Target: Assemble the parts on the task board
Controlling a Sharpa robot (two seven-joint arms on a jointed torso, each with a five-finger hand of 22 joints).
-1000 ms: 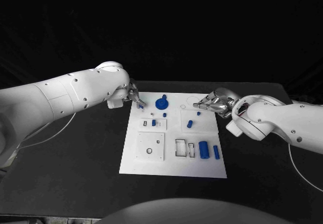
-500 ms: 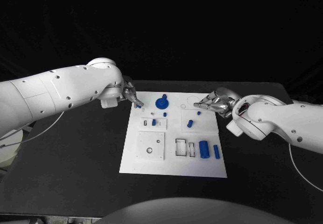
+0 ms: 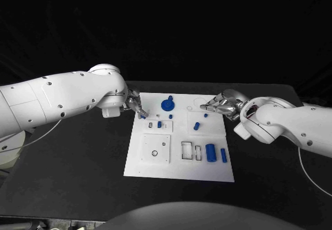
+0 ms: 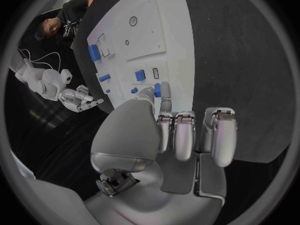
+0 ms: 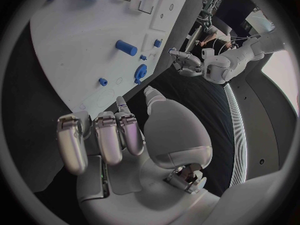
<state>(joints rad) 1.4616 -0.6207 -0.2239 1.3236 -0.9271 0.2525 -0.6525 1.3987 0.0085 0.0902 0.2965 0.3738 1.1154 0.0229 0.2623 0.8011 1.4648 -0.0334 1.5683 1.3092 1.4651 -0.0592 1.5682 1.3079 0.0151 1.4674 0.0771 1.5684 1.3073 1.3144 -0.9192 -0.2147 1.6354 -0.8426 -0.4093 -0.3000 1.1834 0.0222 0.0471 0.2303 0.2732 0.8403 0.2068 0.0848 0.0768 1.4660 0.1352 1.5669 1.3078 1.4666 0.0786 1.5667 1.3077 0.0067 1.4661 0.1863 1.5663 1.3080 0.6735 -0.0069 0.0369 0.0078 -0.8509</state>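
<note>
Left silver hand (image 3: 135, 106) has shifted nearer w/ small blue peg (image 4: 157, 90), apparently pinched, at flat white task board (image 3: 177, 167) far-left edge. Right silver hand (image 3: 220, 104) curled, empty, over board's far-right corner.

Arms: glossy white rounded shells (image 3: 62, 98), dotted with small dark screws.
Hands: silver metal segmented fingers (image 4: 181, 135), pale grey palms.
Cables: thin white (image 3: 314, 179).
</note>
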